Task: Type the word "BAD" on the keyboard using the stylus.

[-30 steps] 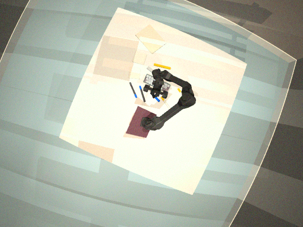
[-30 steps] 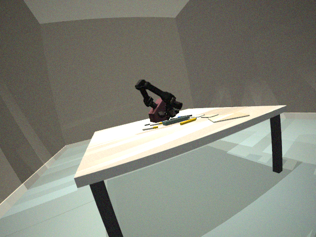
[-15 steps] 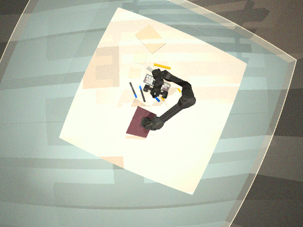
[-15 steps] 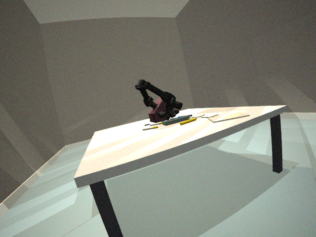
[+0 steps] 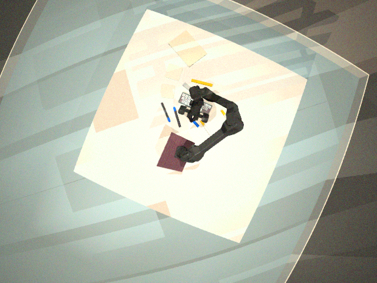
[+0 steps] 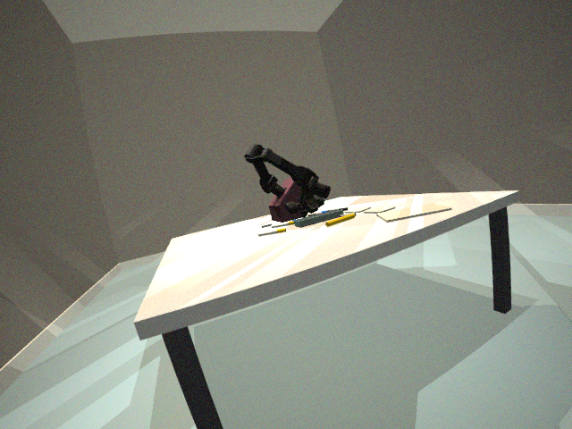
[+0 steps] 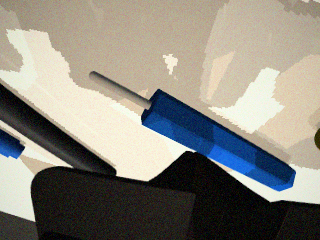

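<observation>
The keyboard [image 5: 184, 98] [image 6: 319, 217] lies on the desk, its middle hidden under the arm in the top view. My gripper [image 5: 192, 119] [image 7: 191, 159] is open with nothing seen between the fingers. It points down over the desk just beside the keyboard. A blue-handled tool with a thin grey shaft [image 5: 195, 124] [image 7: 220, 142] lies on the desk close by the fingertips. Two black pens with blue ends lie left of it, one nearer [image 5: 177, 117] [image 7: 50, 130] and one farther [image 5: 165, 112]. A plain yellow stick [image 5: 201, 82] [image 6: 340, 219] lies behind the keyboard. I cannot tell which is the stylus.
A dark red block [image 5: 169, 152] [image 6: 286, 213] stands by the arm's base. Two yellow-handled tools with thin shafts, one at the right [image 5: 222, 112] [image 6: 281, 230] and one near the gripper [image 5: 202, 123], lie on the desk. Flat tan sheets, the largest [image 5: 187, 50] [image 6: 411, 214] at the far side, lie beyond the keyboard.
</observation>
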